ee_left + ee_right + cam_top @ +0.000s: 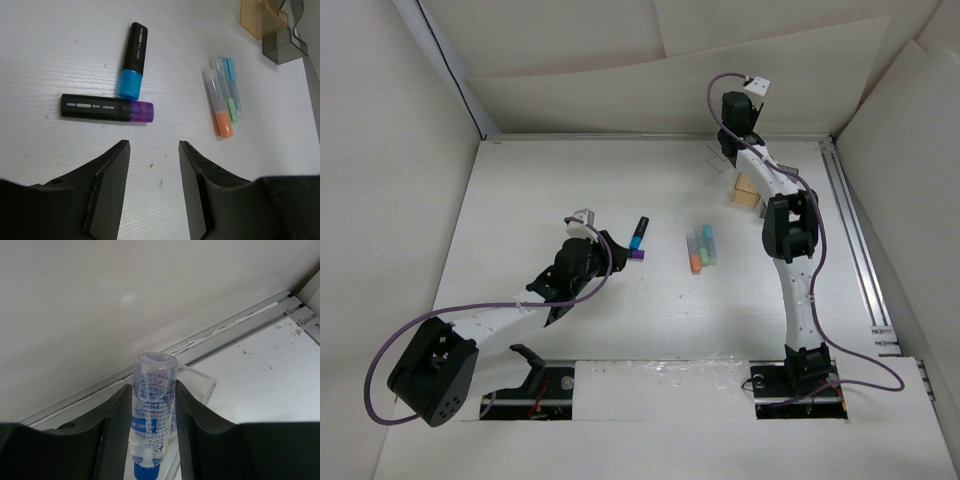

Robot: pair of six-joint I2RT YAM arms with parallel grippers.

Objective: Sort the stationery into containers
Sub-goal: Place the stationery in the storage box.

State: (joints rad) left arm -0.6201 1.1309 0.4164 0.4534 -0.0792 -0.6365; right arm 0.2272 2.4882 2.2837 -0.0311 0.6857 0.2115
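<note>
— Fingers first: how do the left fingers [110,180] stand?
— Parted, with bare bench [50,40] showing in the gap and nothing between them. They hang just short of the purple-tipped marker [105,109], which lies flat. The black marker with teal band [134,60] lies just beyond it, its teal end near the purple tip.
— And the right fingers [117,425]?
— Closed on the blue-white pen [152,405], a clear barrel with blue print, blue end toward the wrist and clear end poking past the fingertips. They are at the far side of the bench, beyond the tan wooden box [747,192]. Behind the pen is a clear rim, probably the clear plastic cup [202,382], though the view is too close to be sure.
— The rest?
— The short sticks [225,100], orange, green and pale blue, lie bunched side by side, right of the markers. The dark grey box [282,46] sits just beside the wooden one.
</note>
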